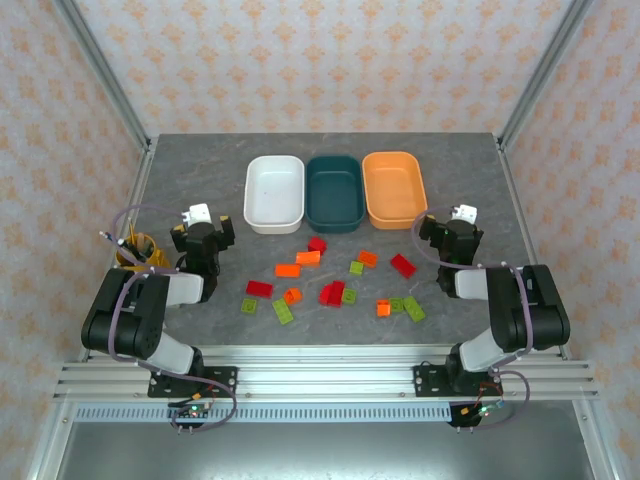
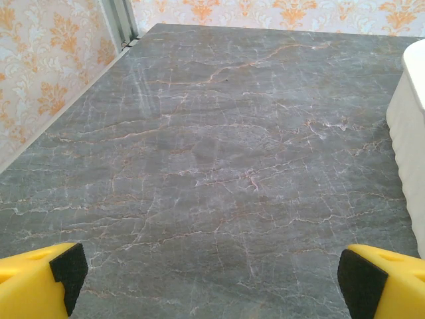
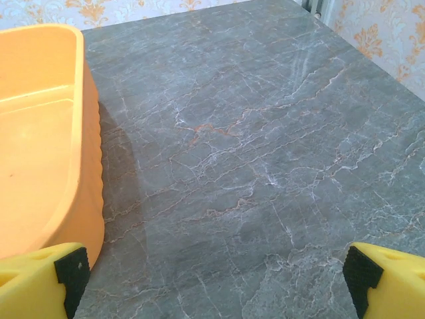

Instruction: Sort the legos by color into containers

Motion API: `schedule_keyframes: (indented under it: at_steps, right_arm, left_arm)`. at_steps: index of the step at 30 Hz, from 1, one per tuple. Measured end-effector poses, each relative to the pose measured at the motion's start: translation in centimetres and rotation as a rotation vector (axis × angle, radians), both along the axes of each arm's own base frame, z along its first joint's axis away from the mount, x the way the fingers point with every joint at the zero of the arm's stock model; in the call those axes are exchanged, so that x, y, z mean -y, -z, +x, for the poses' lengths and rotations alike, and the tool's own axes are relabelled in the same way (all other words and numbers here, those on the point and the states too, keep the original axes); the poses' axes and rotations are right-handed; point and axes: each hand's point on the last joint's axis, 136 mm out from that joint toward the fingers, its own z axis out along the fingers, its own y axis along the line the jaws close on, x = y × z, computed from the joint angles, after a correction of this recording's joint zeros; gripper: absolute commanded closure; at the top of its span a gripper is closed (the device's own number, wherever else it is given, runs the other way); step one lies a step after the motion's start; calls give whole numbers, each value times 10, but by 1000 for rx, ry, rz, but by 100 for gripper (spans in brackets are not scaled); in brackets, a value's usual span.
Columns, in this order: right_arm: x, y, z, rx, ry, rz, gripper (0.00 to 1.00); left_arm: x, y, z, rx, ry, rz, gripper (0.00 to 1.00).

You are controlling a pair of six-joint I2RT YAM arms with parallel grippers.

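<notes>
The grey marble table carries three bins in a row across its middle: the white bin, the dark teal bin and the orange bin. They sit side by side, touching or nearly so. A bare strip of table runs behind them to the far edge, and wider bare stretches lie to either side, out to the left and right edges where the frame posts and the wallpapered walls rise.

The legos all lie loose on the table in a band between the bins and the near rail. The farthest one, a red brick, sits just beside the teal bin's near rim. A red brick marks the band's left end and a yellow-green brick its right end.

The left gripper hangs released, with its yellow fingers spread wide over bare marble. The white bin's side wall stands at the right of its wrist view. A yellow pen cup stands just beside the left arm, near the table's left edge.

The right gripper is likewise released and holds nothing, jaws wide. The orange bin's wall is close by its left finger, and bare table reaches to the far right corner.
</notes>
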Motion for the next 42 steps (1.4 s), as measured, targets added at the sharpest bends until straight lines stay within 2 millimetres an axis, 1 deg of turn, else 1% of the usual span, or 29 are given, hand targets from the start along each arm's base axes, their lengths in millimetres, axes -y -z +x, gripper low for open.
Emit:
schedule_keyframes:
  at_steps: [26, 28, 29, 30, 31, 32, 33, 34, 35, 36, 37, 38, 39, 40, 41, 42]
  right_arm:
    - [0, 0, 0, 1, -1, 0, 0]
    - [0, 1, 0, -7, -2, 1, 1]
    - [-1, 2, -1, -31, -6, 0, 1]
    - [-1, 0, 0, -64, -3, 0, 1]
    - [0, -9, 3, -85, 4, 4, 1]
    - [0, -24, 9, -85, 13, 13, 1]
    - [0, -47, 15, -66, 21, 26, 1]
    - [0, -79, 21, -27, 31, 36, 1]
    - [-1, -114, 24, 25, 40, 48, 1]
    - [-3, -146, 24, 80, 47, 65, 1]
    - [-5, -186, 20, 149, 58, 99, 0]
    - [-6, -221, 14, 207, 77, 147, 0]
    - [-4, -251, 5, 250, 113, 204, 0]
    - [2, -272, -4, 281, 166, 269, 0]
    - [9, -288, -14, 302, 222, 327, 2]
    - [14, -294, -20, 303, 250, 359, 7]
  left_arm:
    - [0, 0, 0, -1, 0, 0, 0]
    - [0, 2, -1, -33, 3, 7, 0]
    - [1, 0, 0, -49, 4, 13, 0]
    - [4, -7, 2, -60, 8, 28, 0]
    - [9, -20, 5, -52, 17, 40, 0]
    - [16, -35, 8, -26, 29, 47, 0]
    - [24, -57, 9, 12, 40, 52, 0]
    - [33, -80, 10, 55, 48, 56, 0]
    - [42, -107, 9, 106, 56, 58, 0]
    - [50, -129, 8, 147, 64, 56, 0]
    - [59, -154, 7, 195, 73, 48, 0]
    - [67, -180, 5, 244, 82, 28, 0]
    - [70, -198, 4, 270, 76, -6, 0]
    - [69, -214, 2, 285, 40, -73, 0]
    - [65, -227, 1, 279, -10, -164, 0]
    - [60, -238, 0, 269, -57, -237, 0]
